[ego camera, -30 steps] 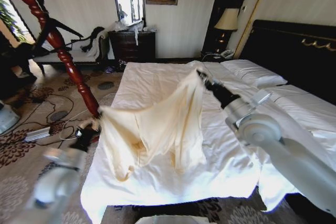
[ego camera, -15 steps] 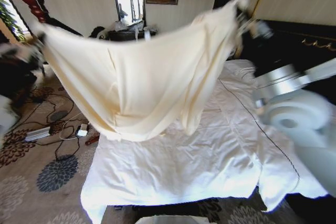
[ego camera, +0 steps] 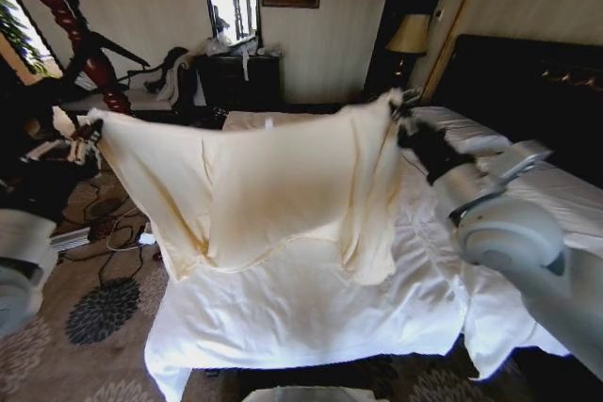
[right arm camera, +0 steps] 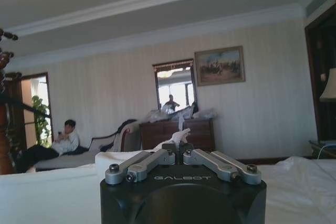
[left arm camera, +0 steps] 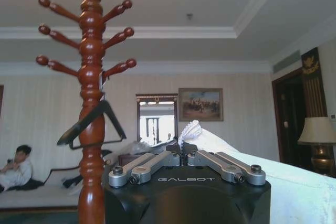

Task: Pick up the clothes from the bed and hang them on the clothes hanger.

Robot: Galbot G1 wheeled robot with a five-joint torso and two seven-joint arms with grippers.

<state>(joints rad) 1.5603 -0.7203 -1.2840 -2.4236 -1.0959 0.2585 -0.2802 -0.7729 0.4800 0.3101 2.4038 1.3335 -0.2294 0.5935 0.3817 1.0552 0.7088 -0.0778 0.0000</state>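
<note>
Presently: clothes, spread wide above the bed, one upper corner pinched by left gripper, the other by right gripper. Clothes hanger, seemingly hung on coat stand.

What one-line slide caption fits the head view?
Left tool and right tool hold the clothes spread above the bed.
</note>
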